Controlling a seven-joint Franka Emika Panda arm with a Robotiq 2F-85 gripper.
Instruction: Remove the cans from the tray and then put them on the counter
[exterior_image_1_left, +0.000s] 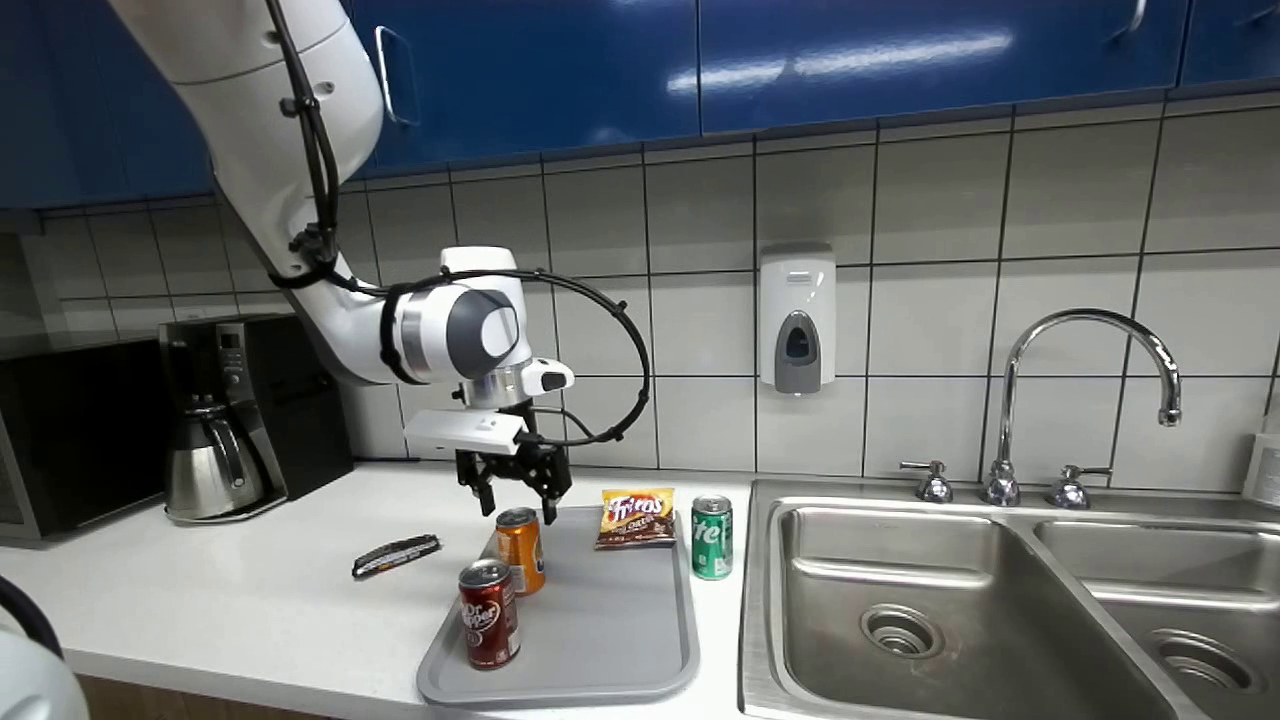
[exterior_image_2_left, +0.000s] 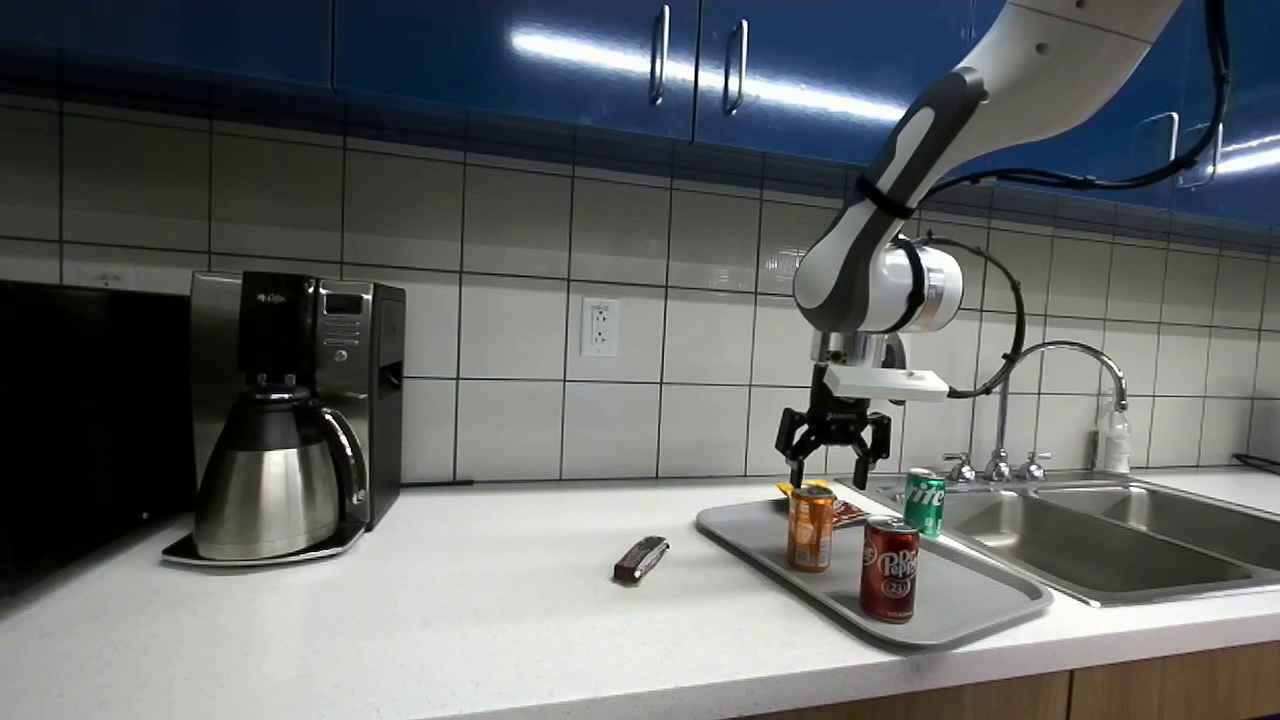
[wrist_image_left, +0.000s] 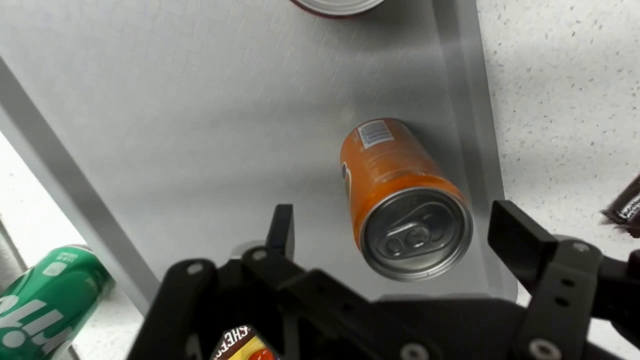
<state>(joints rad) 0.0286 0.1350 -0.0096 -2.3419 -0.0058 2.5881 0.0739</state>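
The pincer (exterior_image_2_left: 829, 478) is held pointing down, jaws apart, near the top of the orange can (exterior_image_2_left: 810, 532), which is stood upright with the dark red can (exterior_image_2_left: 889, 572) on the grey tray (exterior_image_2_left: 970, 588). The green can (exterior_image_2_left: 926, 503) is positioned between tray and sink (exterior_image_2_left: 1110, 552). On the surface (exterior_image_2_left: 450, 620), a dark wrapped bar (exterior_image_2_left: 640, 560) is noted near the tray.

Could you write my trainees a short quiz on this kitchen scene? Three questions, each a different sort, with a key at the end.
1. True or false: the green can stands on the counter, outside the tray.
2. How many cans stand on the tray?
3. Fill the gap: the jaws, open and holding nothing, are nearest the ____ can.

Key
1. True.
2. Two: the orange can and the red can.
3. Orange.
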